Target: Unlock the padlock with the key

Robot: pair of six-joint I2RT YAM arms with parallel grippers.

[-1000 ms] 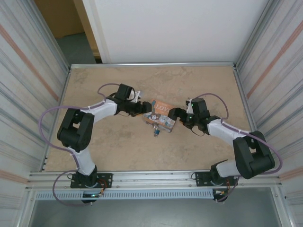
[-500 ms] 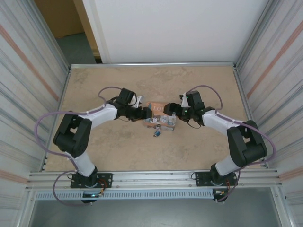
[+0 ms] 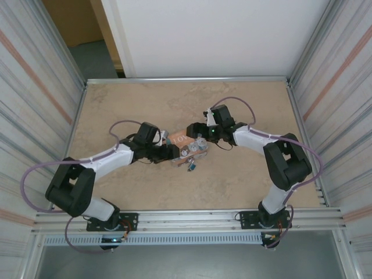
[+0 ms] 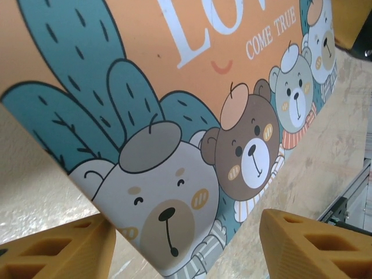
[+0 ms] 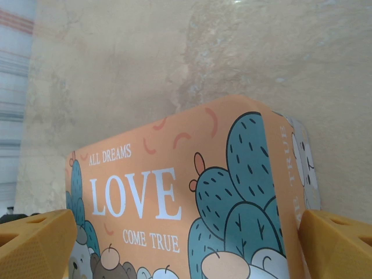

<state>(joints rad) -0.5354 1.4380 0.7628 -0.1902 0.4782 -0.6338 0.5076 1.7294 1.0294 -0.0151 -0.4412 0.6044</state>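
The tiny blue padlock lies on the table at the near edge of the orange-and-teal "LOVE" box. I cannot make out the key. My left gripper is at the box's left end. In the left wrist view it stands open, with a bear-printed corner of the box between its yellow fingers. My right gripper is at the box's far right side. It is open too, its fingers straddling the box.
The tan table is ringed by a metal rim and ribbed side walls. Both arms' purple cables loop above the table near the box. Bare table shows in front of the box and at the back.
The right gripper has swung from the box's right side round to its far side. The left gripper has moved toward the near left end. The box has slid slightly left.
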